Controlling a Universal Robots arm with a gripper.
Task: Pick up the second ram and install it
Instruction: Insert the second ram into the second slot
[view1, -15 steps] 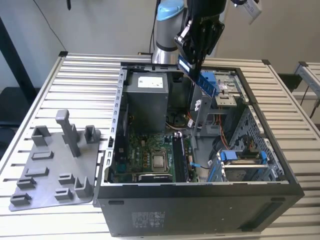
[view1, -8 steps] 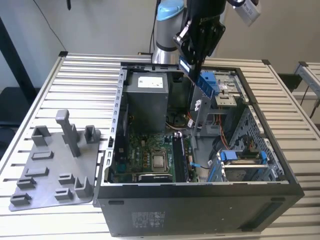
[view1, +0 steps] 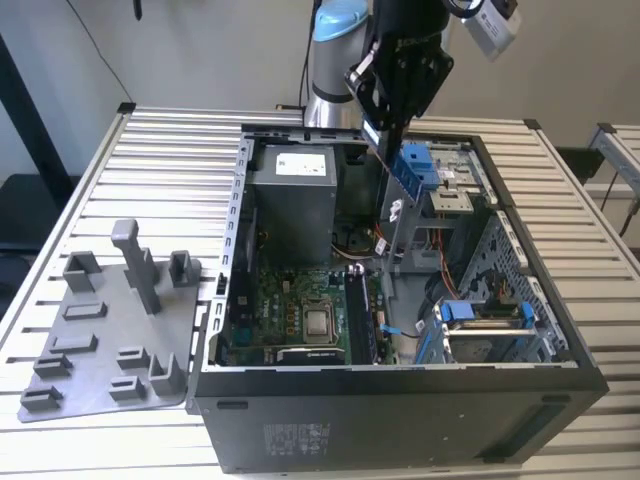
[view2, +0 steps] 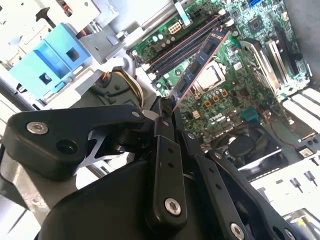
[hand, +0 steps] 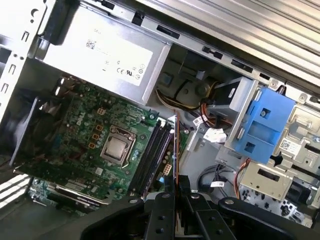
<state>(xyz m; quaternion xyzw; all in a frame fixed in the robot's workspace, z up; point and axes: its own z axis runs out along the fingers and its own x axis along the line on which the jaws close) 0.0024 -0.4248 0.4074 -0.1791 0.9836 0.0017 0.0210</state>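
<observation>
Black gripper (view2: 167, 107) hangs from the downward-pointing arm (view1: 327, 70) over the case's (view1: 400, 385) far edge, 2 fingers (view2: 164, 131) clamped on the ram (view2: 200, 62) (tilted above the motherboard (view2: 250, 30)).

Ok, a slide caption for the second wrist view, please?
Gripper clamps the second ram near its middle, holding the stick above the motherboard, close to its memory slots.

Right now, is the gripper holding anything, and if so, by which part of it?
Yes. The gripper holds the second ram near its middle, pinched between its fingers; one end of the stick points toward the motherboard.
</observation>
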